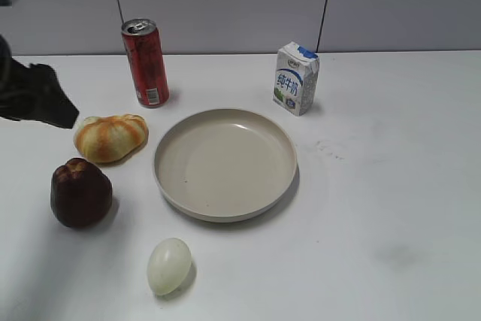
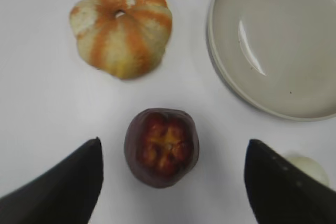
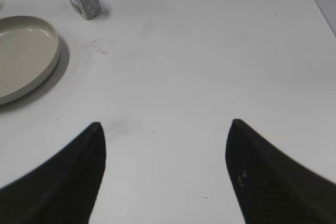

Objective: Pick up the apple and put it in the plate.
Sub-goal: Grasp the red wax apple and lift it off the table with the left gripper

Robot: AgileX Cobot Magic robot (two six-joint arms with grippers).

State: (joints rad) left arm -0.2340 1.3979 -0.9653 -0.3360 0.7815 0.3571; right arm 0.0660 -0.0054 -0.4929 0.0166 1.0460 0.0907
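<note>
the left claw [image 2: 173, 182] hung spread directly above the apple [image 2: 161, 147], which sat upright between its jaws, plate [image 2: 231, 85] off to one side.

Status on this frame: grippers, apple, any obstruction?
Left gripper open above dark maroon apple. Right gripper open, empty. Round beige plate empty. Nothing between them.

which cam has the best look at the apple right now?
Left wrist view: the apple sits centered between the open left gripper's fingers, seen from above, its yellowish dimpled top clear. The exterior view shows it whole from the side, smaller, at the table's left. The right wrist view misses it.
</note>
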